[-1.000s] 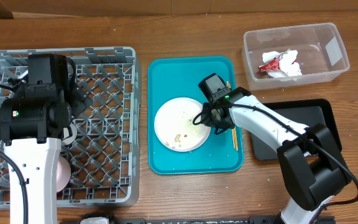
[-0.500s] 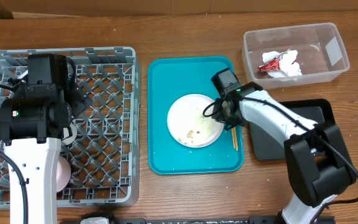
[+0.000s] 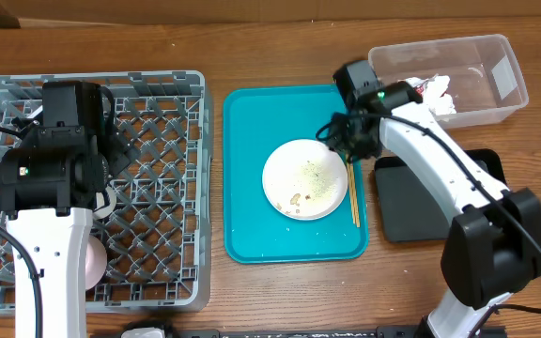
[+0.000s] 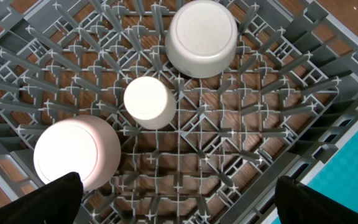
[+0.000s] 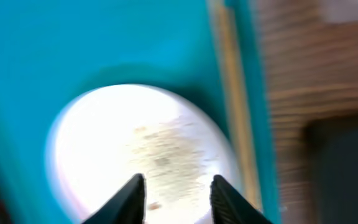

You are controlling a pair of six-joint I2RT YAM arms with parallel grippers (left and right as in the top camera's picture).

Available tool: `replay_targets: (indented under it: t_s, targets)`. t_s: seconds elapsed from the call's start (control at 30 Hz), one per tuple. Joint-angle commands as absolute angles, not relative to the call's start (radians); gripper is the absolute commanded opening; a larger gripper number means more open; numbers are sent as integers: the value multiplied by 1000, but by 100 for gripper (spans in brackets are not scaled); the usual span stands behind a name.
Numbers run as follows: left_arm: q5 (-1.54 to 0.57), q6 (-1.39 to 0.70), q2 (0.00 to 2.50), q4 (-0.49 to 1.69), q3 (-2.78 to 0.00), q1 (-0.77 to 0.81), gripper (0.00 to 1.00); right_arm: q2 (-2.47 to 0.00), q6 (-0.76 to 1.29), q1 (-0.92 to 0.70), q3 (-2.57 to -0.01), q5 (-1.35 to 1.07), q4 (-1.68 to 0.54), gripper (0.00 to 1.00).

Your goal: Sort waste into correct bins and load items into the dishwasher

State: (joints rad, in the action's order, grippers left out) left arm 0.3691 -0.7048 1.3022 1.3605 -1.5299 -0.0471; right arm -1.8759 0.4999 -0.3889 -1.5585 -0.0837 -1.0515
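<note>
Camera overhead: flat white round plate with food specks (image 3: 306,178) lay on the teal serving tray (image 3: 252,141), thin wooden chopsticks (image 3: 353,192) beside it. Left wrist: my left fingers (image 4: 61,196) stood wide apart, empty, over the grey lattice dish rack (image 4: 241,143). Right wrist: my right fingers (image 5: 132,196) were parted, gripping nothing, above the plate.

teal serving tray (image 3: 252,216), white plate (image 3: 306,178) flecked with tan specks, grey lattice rack (image 3: 162,202), black tray (image 3: 407,211)

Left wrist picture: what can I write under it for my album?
White bowl, small cup and round dish resting in the grey dish rack, under the open left claw.
</note>
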Motion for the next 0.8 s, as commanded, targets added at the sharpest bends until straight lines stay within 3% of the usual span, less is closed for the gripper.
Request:
replay_targets:
  t_s: [0.0, 0.07, 0.1, 0.3, 0.37, 0.43, 0.57, 0.63, 0.77]
  targets:
    - [365, -722, 1304, 1356, -1524, -46, 100, -1875, 434, -444, -1600, -290, -1042, 49]
    - [365, -722, 1304, 1357, -1524, -45, 100, -1875, 451, -485, -1596, -319, -1014, 88]
    - [365, -722, 1304, 1357, -1524, -45, 100, -1875, 460, -506, -1591, -317, -996, 98]
    - [365, -722, 1304, 1356, -1524, -45, 100, -1876, 597, -646, -1589, -319, -846, 100]
    - [365, -722, 1304, 1356, -1524, -45, 100, -1875, 599, -680, -1589, -297, -793, 94]
    - [365, -722, 1304, 1357, -1524, -45, 100, -1876, 614, -700, -1589, -235, -752, 79]
    - [365, -722, 1304, 1356, -1524, -45, 100, -1876, 880, -713, -1588, -22, -752, 65]
    - [365, -722, 1304, 1356, -1524, -45, 100, -1879, 988, -713, -1581, 56, -745, 51]
    - [365, -722, 1304, 1356, -1524, -45, 100, -1913, 1167, -711, -1576, 186, -721, 46]
